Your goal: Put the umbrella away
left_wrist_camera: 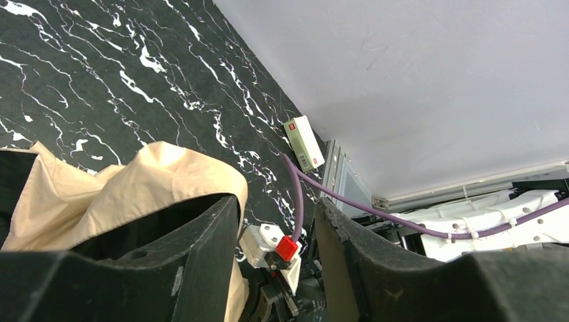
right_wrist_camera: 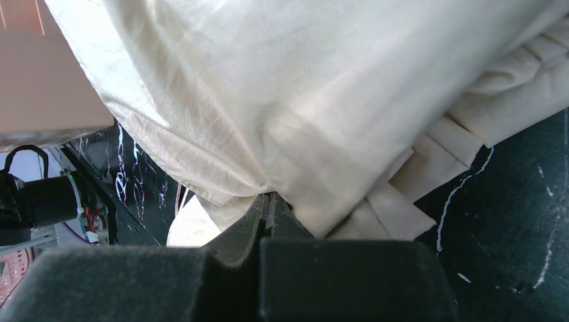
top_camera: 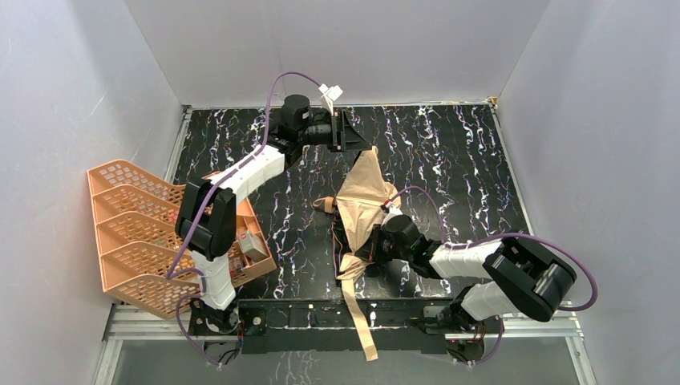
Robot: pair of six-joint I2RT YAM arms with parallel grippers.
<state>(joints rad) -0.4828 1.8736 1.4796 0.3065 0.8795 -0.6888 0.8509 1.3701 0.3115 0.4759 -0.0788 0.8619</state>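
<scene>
at the far left the orange mesh rack (top_camera: 132,233) stands by the wall at the edge of the desk (top_camera: 473,176), well apart from the work. the left arm stretches from its base past the rack's corner to the far middle of the desk. the left end effector (top_camera: 357,138) sits at the far tip of the umbrella (top_camera: 365,196). in its own wrist view the left end effector (left_wrist_camera: 276,204) has its jaws apart with the canopy's edge between them. the tan canopy (left_wrist_camera: 154,181) drapes over the tip of one finger (left_wrist_camera: 168,268) and into the open gap, so i judge it touches the cloth without gripping it.

the umbrella lies in the middle of the desk, half collapsed and tan side up. its long axis runs from the far side toward the near edge, where a long tan strip (top_camera: 358,321) hangs over the mounting rail (top_camera: 305,309).

just right of that, the right arm lies low from the near right, and the right end effector (top_camera: 375,241) is pressed into the canopy's near half. its wrist view shows the right end effector (right_wrist_camera: 268,201) with jaws closed on a fold of the pale fabric (right_wrist_camera: 302,100).

the coming move turns on this: the umbrella runs lengthwise between the two arms, with the right pinching the near half and the left loose at the far tip. that tip is nearest the left arm, and the cloth lies between its fingers, so it would need no sideways shift before closing.
</scene>
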